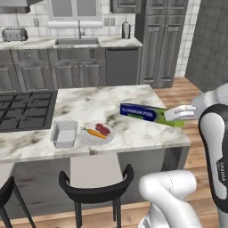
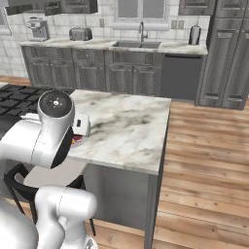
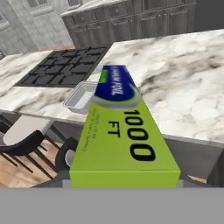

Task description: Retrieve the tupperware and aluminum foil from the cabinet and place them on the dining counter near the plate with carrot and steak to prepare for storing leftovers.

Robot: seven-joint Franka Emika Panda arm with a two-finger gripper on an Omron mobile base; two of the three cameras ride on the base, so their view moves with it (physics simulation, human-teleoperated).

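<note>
The aluminum foil (image 1: 143,112) box is held at its lime-green end by the fingers of the gripper (image 1: 174,115), which are closed on it; the box extends level out over the right part of the dining counter tabletop (image 1: 107,103), its blue end toward the plate. Whether its underside touches the stone cannot be told. In the hand view the box (image 3: 120,131) runs away from the camera: the green face carries black "1000 FT" and smaller print too fine to read, and the blue section beyond shows white lettering ending in "FOIL". In the left base view white lettering on the blue side is visible but blurred. To the box's left, near the front edge of the tabletop, sits the round white plate (image 1: 88,139) with the orange carrot (image 1: 95,133) and the red-pink steak (image 1: 103,129) on it, side by side. The tupperware (image 1: 64,134) stands upright just beside the plate on its left, appearing to touch its rim. The black cooktop (image 1: 26,109) is inset at the far left. Two dark stools (image 1: 96,187) stand below the front edge. A sink (image 1: 76,41) and toaster (image 1: 14,34) are on the rear counter.
</note>
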